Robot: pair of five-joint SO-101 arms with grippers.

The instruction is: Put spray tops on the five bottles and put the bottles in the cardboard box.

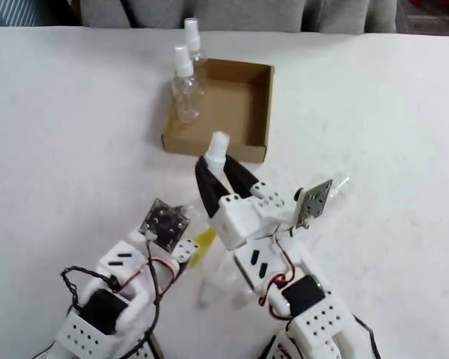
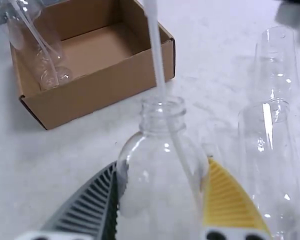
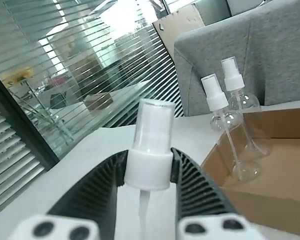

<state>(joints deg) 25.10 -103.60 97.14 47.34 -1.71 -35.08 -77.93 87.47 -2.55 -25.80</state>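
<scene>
High cam: fixed, set above the arms' side & tilted down over the table (image 1: pixel 75 112). The whole work area is taken in from mid-range, w/ a grey chair back (image 1: pixel 209 11) at the far edge.

Left wrist cam: carried on the left wrist, aimed fwd & down along the left gripper (image 2: pixel 160 167). The clear bottle (image 2: pixel 155 150) is seen v. close, w/ table beyond.

Right wrist cam: carried on the right wrist, aimed nearly level along the right gripper (image 3: pixel 150 157), across the table toward the chair back & window blinds (image 3: pixel 65 60). The spray top (image 3: pixel 151 150) is seen v. close.

Shared by all 3: the cardboard box (image 1: pixel 181 141) (image 2: pixel 95 90) (image 3: pixel 270 200) w/ two capped bottles (image 1: pixel 185 82). The spray top's tube is also caught by the left wrist cam.
</scene>
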